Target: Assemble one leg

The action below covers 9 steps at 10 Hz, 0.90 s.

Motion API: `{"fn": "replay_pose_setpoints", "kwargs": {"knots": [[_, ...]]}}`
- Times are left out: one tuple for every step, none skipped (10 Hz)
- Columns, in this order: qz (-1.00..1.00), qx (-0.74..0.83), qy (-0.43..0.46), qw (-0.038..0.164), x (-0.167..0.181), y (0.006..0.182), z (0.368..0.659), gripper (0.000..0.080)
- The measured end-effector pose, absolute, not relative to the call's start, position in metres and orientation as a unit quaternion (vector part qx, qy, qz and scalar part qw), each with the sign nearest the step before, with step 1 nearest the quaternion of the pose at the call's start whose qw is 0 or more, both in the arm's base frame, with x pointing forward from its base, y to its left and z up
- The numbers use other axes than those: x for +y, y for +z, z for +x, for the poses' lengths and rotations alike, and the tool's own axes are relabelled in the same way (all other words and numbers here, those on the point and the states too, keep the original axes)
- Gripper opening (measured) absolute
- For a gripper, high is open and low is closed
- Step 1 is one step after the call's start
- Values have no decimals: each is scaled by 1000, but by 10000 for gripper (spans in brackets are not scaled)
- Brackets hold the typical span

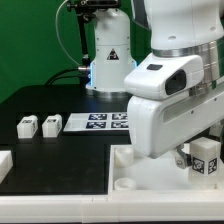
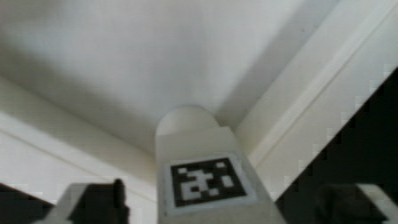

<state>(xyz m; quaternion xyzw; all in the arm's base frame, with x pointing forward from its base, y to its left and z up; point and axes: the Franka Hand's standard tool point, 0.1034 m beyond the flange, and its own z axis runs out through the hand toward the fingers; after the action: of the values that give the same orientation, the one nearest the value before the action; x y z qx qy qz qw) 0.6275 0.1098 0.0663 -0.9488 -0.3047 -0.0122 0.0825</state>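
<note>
A white leg with a black-and-white tag stands between my fingers, its far rounded end against the large white tray-like piece. My gripper straddles the leg with a visible gap on each side, so the jaws are open. In the exterior view the gripper is low at the right, with the tagged leg at the tray-like piece. Two more legs lie at the left on the black table.
The marker board lies at the middle back. Another white part shows at the left edge. The arm's base stands behind the board. The arm's bulky white wrist hides much of the right side.
</note>
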Motion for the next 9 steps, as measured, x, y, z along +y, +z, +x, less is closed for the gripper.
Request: {"fn": "replay_pose_setpoints", "kwargs": {"knots": [[-966, -243, -8, 84, 110, 66, 628, 404], [-974, -209, -7, 83, 109, 67, 629, 295], [-986, -147, -3, 84, 110, 68, 630, 295], [-995, -55, -2, 85, 111, 70, 633, 295], [-995, 20, 0, 93, 112, 71, 632, 295], [-988, 123, 11, 94, 114, 71, 632, 295], [-976, 195, 21, 94, 115, 71, 632, 295], [-956, 274, 30, 98, 117, 71, 632, 295], [-943, 315, 35, 103, 118, 70, 632, 295]]}}
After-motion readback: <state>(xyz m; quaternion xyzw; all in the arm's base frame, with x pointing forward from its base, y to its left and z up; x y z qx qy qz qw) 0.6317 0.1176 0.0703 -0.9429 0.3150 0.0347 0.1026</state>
